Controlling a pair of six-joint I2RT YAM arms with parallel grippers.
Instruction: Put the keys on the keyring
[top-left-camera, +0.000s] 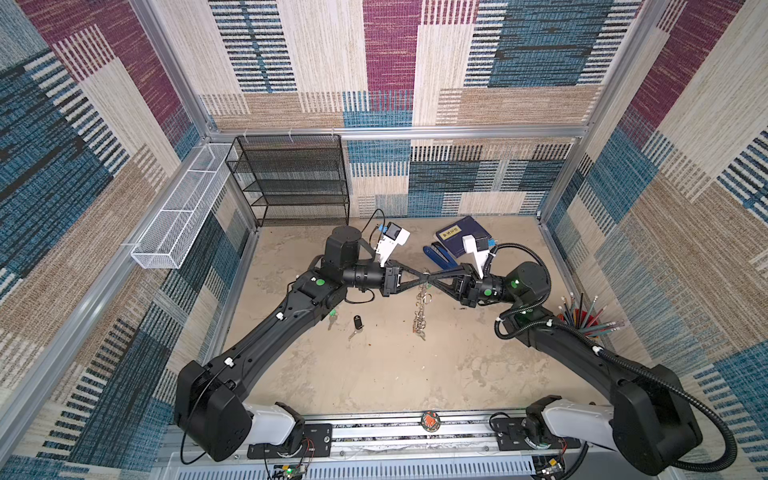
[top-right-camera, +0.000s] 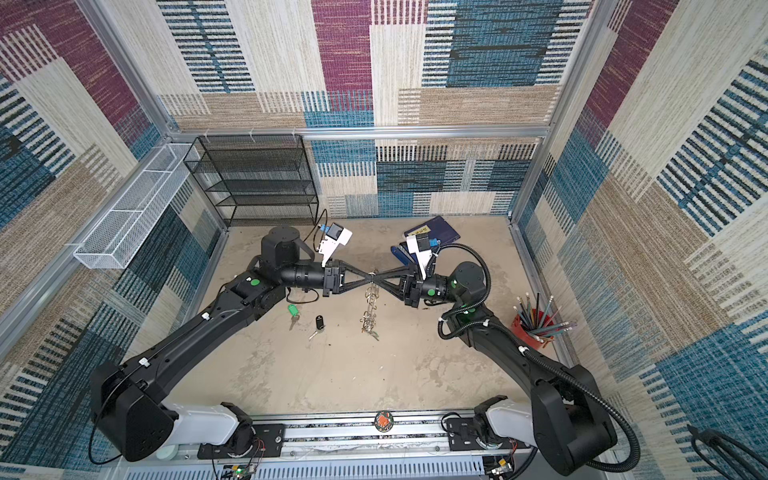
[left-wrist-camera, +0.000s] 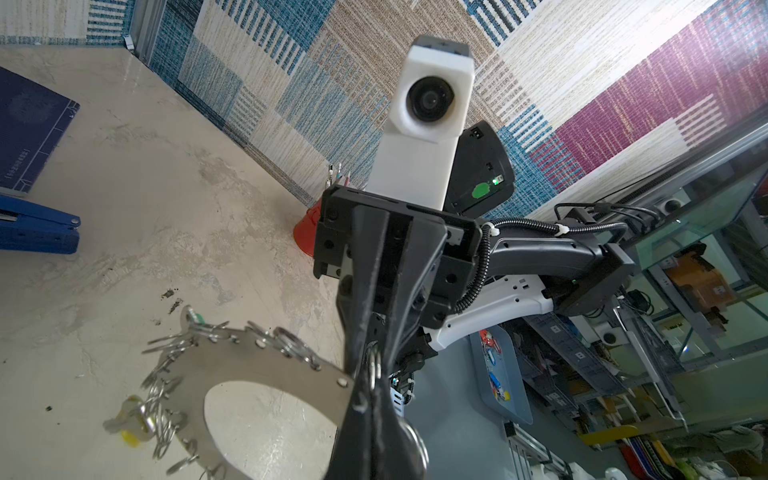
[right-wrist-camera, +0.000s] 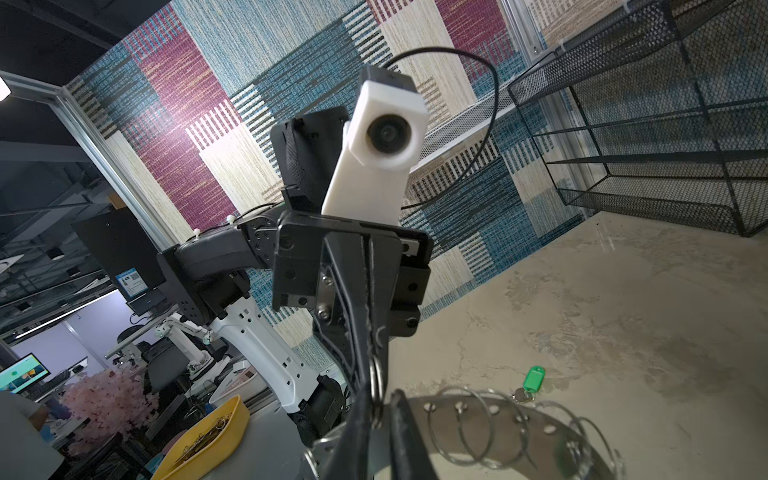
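At nine o'clock from the hanging keyring (top-right-camera: 369, 307) lies the green-tagged key (top-right-camera: 294, 311), and just beside it, nearer eight o'clock, the black-tagged key (top-right-camera: 319, 323). That makes two keys, both flat on the worktop (top-right-camera: 353, 374) and well apart from either gripper, so to my eye neither is threaded yet. Next comes the left gripper (top-left-camera: 420, 277), clamped tight on the top rim of the keyring. I take that as a way of holding the one grey disc upright so its small rings dangle free. Those rings crowd the rim, too many to count. From the three o'clock side the right gripper (top-left-camera: 434, 276) meets it tip to tip, jaws narrow about a single split ring (right-wrist-camera: 376, 386); whether it truly grips I cannot tell. I'd guess it is there to pry that ring open for a key. Out at four o'clock stands one red cup of pencils (top-right-camera: 530, 328).
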